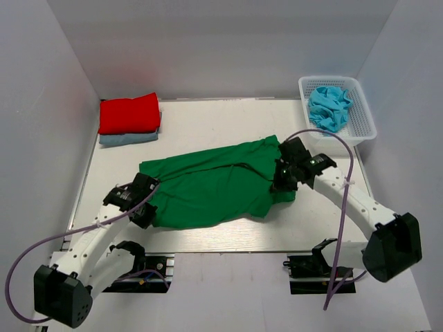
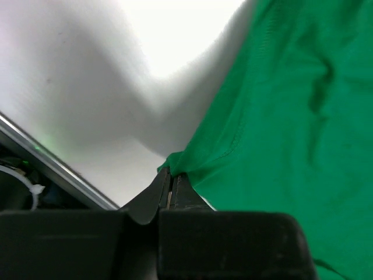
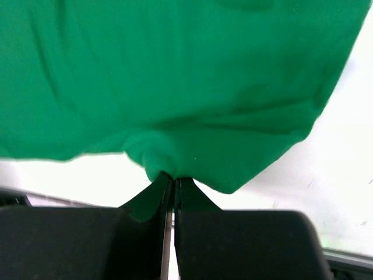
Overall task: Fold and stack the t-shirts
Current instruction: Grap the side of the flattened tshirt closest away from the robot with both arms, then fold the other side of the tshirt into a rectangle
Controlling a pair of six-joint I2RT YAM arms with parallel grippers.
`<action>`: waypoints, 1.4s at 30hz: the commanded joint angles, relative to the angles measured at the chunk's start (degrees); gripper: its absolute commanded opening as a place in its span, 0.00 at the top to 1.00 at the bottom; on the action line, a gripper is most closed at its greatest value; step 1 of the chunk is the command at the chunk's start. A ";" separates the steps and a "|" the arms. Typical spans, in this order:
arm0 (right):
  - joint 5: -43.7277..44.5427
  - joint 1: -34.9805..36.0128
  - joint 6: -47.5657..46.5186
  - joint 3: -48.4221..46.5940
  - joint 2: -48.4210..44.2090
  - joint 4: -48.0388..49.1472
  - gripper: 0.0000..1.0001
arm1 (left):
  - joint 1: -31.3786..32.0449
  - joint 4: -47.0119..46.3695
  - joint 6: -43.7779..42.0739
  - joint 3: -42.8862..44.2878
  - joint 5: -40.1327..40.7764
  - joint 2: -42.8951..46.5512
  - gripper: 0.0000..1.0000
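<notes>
A green t-shirt (image 1: 214,183) lies spread across the middle of the table, partly folded lengthwise. My left gripper (image 1: 147,202) is shut on its near left edge, and the left wrist view shows the hem (image 2: 201,157) pinched at the closed fingertips (image 2: 171,175). My right gripper (image 1: 280,181) is shut on the shirt's right end; in the right wrist view a bunched fold of green cloth (image 3: 157,154) sits in the closed fingertips (image 3: 173,178). A folded red t-shirt (image 1: 129,113) rests on a folded pale blue one (image 1: 128,138) at the back left. A crumpled turquoise t-shirt (image 1: 329,105) lies in the basket.
The white mesh basket (image 1: 367,121) stands at the back right corner, close behind my right arm. White walls enclose the table on three sides. A metal rail (image 2: 52,169) runs along the table's near edge by my left gripper.
</notes>
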State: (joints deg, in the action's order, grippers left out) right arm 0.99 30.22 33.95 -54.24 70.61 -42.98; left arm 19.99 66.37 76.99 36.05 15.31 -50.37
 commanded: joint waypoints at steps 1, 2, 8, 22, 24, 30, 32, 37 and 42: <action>2.35 -1.91 -3.54 -6.48 2.42 0.09 1.00 | -0.30 -1.77 15.03 4.54 4.38 -3.06 0.99; 2.52 -2.61 -4.24 -9.63 3.82 0.18 1.00 | -0.91 -1.16 15.03 5.34 4.99 -5.24 0.99; 0.33 -6.92 -6.79 -18.87 12.00 -0.52 1.00 | -3.11 -2.11 15.56 9.74 6.05 -10.80 1.00; -5.66 -11.85 -10.66 -30.83 24.75 1.41 1.00 | -10.06 -5.37 18.72 19.57 12.11 -21.06 1.00; -5.22 -12.37 -10.75 -30.93 25.72 2.89 1.00 | -10.58 -5.90 15.84 22.20 12.11 -24.06 1.00; -2.40 -13.42 -8.38 -34.44 30.54 3.34 1.00 | -12.69 -5.98 13.54 27.66 10.88 -34.61 1.00; -2.14 -13.52 -7.59 -36.46 33.00 3.78 1.00 | -13.39 -7.56 12.84 29.07 10.09 -36.11 0.98; 1.47 -14.57 -6.62 -43.40 39.68 3.26 1.00 | -16.11 -8.71 9.51 33.02 9.47 -41.99 0.34; -3.97 -14.84 -9.78 -56.76 47.86 0.36 0.34 | -18.05 -3.19 4.66 40.67 8.68 -44.82 0.00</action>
State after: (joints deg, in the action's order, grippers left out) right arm -0.56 15.73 26.11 -105.62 117.56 -41.78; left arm 3.18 59.31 76.07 72.62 20.03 -96.05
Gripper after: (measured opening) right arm 0.641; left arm 0.996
